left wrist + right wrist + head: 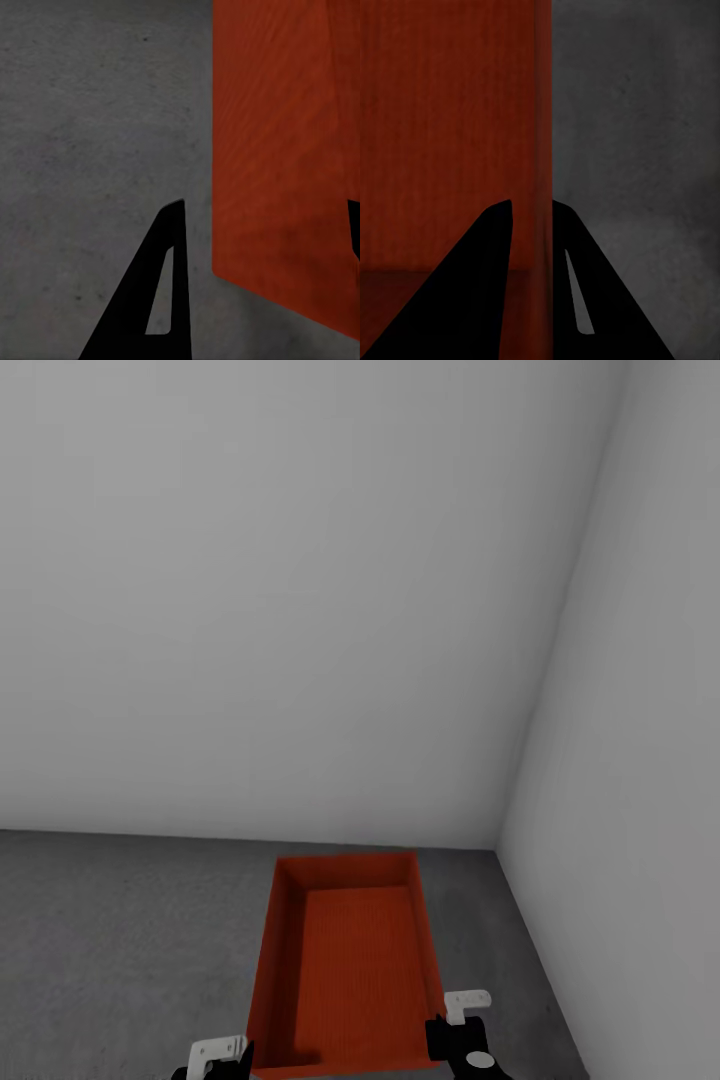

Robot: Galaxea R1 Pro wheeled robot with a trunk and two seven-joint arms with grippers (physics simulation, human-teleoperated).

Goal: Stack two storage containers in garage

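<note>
One red-orange open-top storage container (pixel 350 960) sits low over the garage's dark grey concrete floor (pixel 120 940), lengthwise toward the wall corner. I cannot tell if it touches the floor. My right gripper (pixel 450 1030) is at its right wall near the close end. In the right wrist view that gripper (pixel 532 204) is shut on the thin wall of the container (pixel 450 112). My left gripper (pixel 225 1050) is at the left side. In the left wrist view its fingers (pixel 169 285) stand far apart, open, with the container's (pixel 285 135) side between them.
Plain white-grey walls (pixel 300 610) meet in a corner just beyond the container, and the right wall (pixel 640 760) runs close along its right side. Speckled floor (pixel 90 112) stretches away to the left. Grey floor (pixel 637 112) also lies right of the container.
</note>
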